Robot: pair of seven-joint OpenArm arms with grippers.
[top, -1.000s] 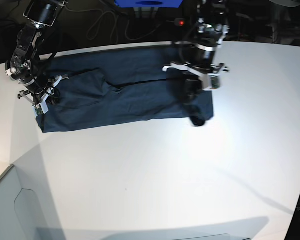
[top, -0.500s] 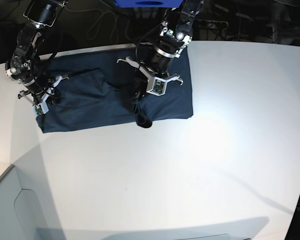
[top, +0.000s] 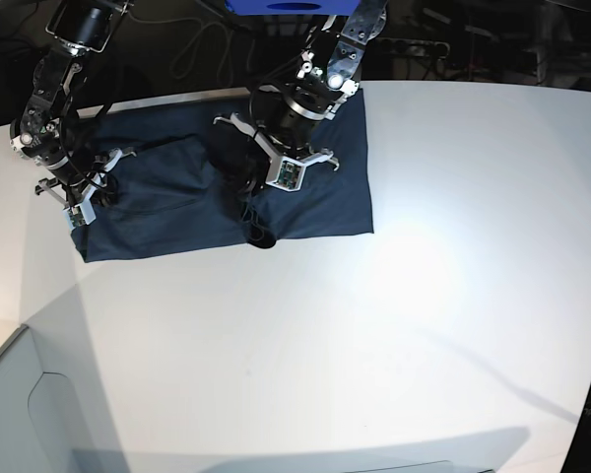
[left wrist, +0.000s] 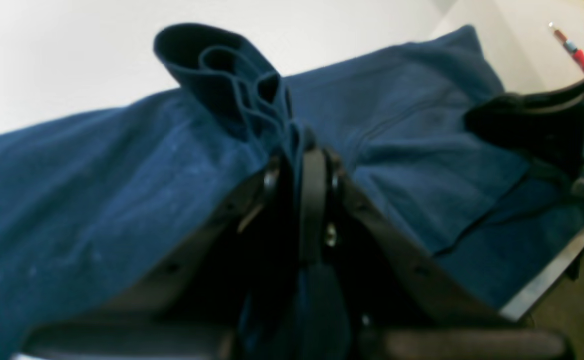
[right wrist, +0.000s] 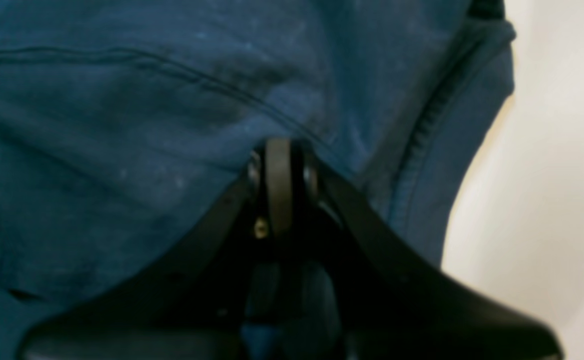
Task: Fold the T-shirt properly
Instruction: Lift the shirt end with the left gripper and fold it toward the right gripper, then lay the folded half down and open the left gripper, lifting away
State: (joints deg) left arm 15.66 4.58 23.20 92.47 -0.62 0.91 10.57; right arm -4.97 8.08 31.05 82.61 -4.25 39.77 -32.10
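The dark navy T-shirt (top: 315, 202) lies across the back of the white table (top: 374, 345), its right part doubled over to the left. My left gripper (top: 260, 235) hangs over the shirt's front edge, shut on a bunched fold of the cloth. In the left wrist view the gripper (left wrist: 303, 147) pinches that bunch of T-shirt (left wrist: 231, 75) and the cloth sticks up past the fingertips. My right gripper (top: 80, 211) sits at the shirt's left edge. The right wrist view shows that gripper (right wrist: 278, 150) shut on the T-shirt (right wrist: 121, 125) beside a stitched hem.
A blue box (top: 291, 6) and dark cables (top: 202, 44) sit behind the table's back edge. A red-tipped tool (left wrist: 574, 50) lies beyond the shirt. A grey lower surface (top: 20, 414) adjoins the table's front left corner.
My left gripper has carried the shirt's right end leftwards over the rest, so the shirt's right edge has moved in. My right gripper has stayed put on the left edge.
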